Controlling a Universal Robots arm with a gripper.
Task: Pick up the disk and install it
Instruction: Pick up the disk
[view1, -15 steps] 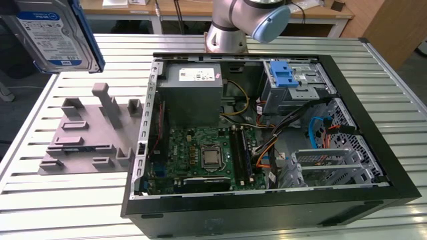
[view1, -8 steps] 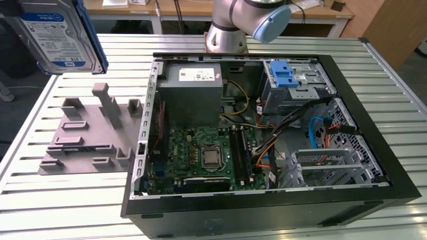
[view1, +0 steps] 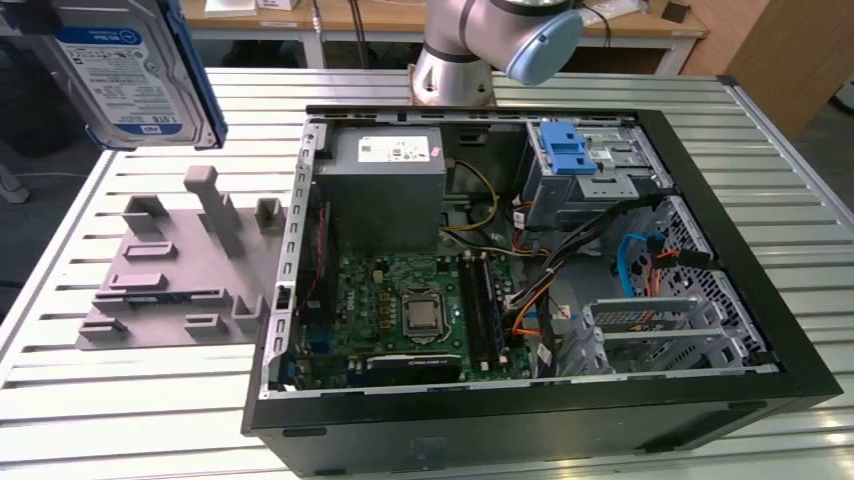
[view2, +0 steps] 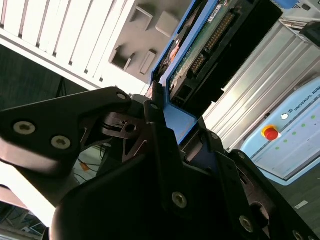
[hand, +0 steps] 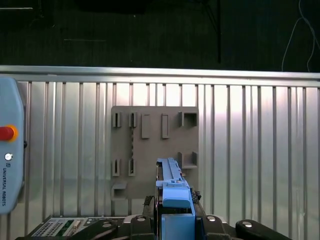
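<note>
The claw is pinching the disk by one end of its blue frame, its fingers pressed against both sides. In the exterior view, the disk hangs in the air at the upper left, label showing, well above the grey holder plate on the slatted tabletop. In the first wrist view, the disk stands edge-on over that plate. The open computer case lies on the exterior view's right of the plate.
</note>
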